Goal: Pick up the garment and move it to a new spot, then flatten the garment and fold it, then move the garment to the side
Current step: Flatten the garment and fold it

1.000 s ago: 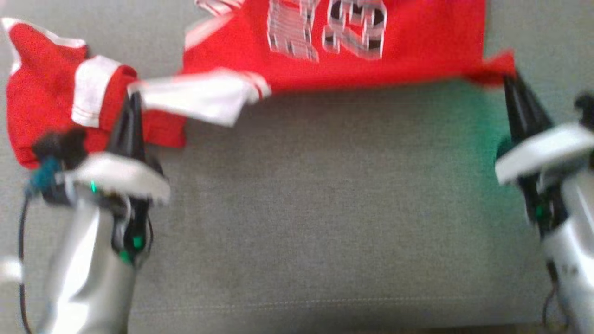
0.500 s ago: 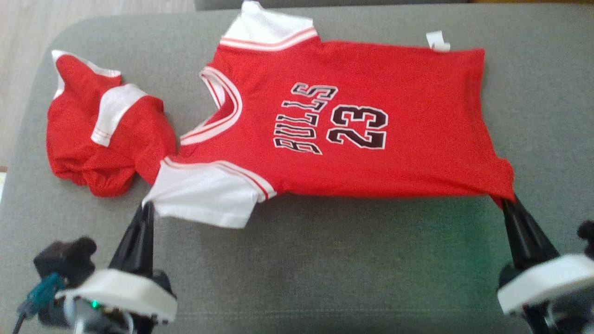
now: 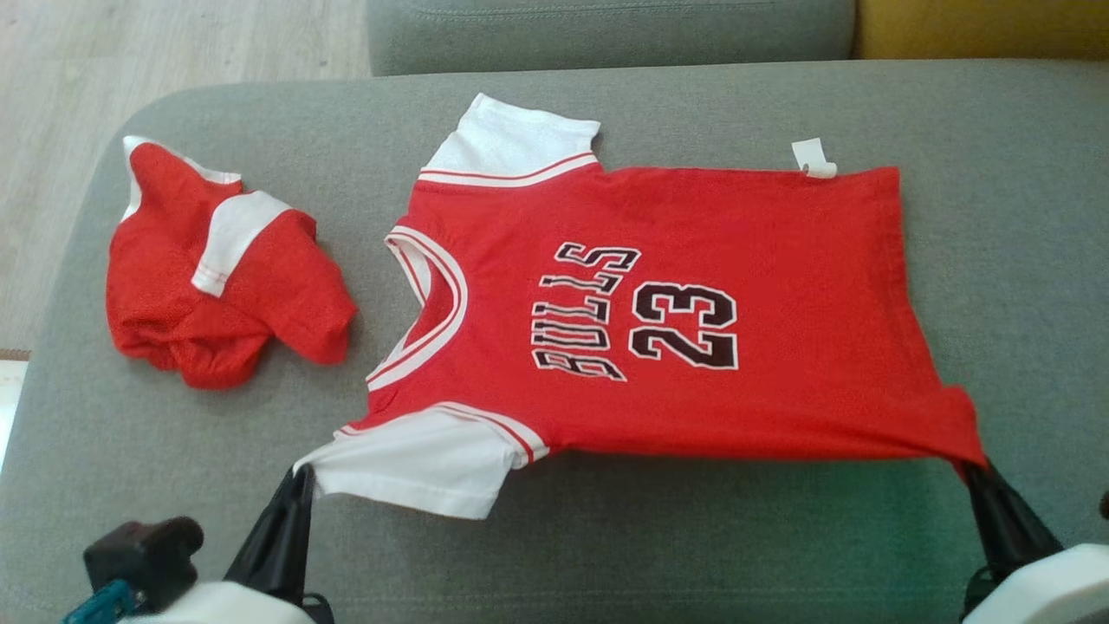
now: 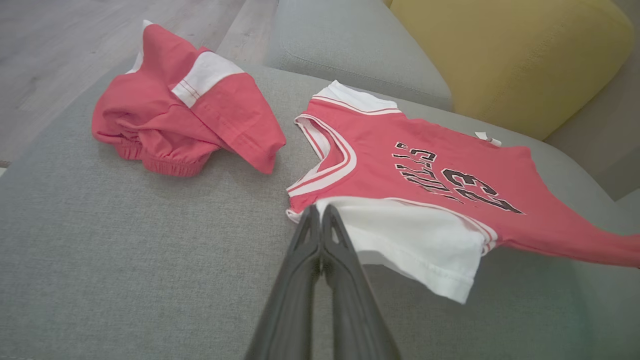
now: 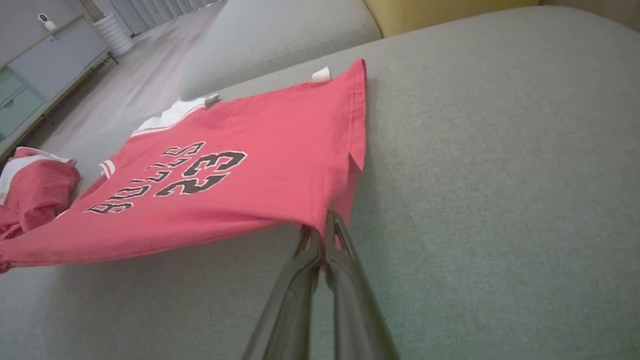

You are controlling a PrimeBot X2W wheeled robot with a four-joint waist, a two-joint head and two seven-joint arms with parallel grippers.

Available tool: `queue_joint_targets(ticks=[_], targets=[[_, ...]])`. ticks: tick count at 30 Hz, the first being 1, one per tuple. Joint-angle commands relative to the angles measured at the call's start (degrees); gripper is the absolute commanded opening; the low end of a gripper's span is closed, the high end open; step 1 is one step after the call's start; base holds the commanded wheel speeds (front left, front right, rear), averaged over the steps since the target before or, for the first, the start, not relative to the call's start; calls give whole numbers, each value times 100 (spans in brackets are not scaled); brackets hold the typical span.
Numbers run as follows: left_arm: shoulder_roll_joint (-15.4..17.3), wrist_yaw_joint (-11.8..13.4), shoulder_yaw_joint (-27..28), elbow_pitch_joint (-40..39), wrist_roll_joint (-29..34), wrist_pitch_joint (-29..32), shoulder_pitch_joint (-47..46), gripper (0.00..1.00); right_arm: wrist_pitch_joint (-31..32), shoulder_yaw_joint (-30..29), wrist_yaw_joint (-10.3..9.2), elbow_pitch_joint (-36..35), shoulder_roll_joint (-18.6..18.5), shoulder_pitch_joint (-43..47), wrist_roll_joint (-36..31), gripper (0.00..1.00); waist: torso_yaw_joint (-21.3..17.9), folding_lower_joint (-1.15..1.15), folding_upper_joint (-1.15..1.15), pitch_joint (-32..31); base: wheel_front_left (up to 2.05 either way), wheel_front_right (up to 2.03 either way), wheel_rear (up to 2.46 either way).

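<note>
Head view: red jersey (image 3: 676,347) lies front up on grey sofa seat (image 3: 606,563), near edge raised and pulled taut between left gripper (image 3: 301,478) and right gripper (image 3: 976,472). Both finger pairs pressed together: left pinches corner of white sleeve (image 3: 416,472), right pinches hem corner. Crumpled red shorts (image 3: 217,295) lie apart to left. Judgement: flattening step in hand, fold not yet begun. Slight ripple by right hem, possibly only shadow. Next move calls for lowering near edge evenly, releasing, then regripping for fold
</note>
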Motion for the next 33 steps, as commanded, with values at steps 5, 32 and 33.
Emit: queue_joint_targets(ticks=[5,32,33], targets=[[109,-161,131,-40,-64,36,-503,0,251,45,-4,76,-64,-304,25,0,-84,1,0,137,0,0,0],[35,-1549,101,3306,-809,-213,-4179,100,-693,564,-4,1920,-272,-3043,-106,100,-427,1,0,1512,0,0,0],[37,-1503,103,3297,-695,-382,-4169,100,-916,612,-4,1857,-295,-3029,-192,100,-429,1,0,1508,0,0,0]])
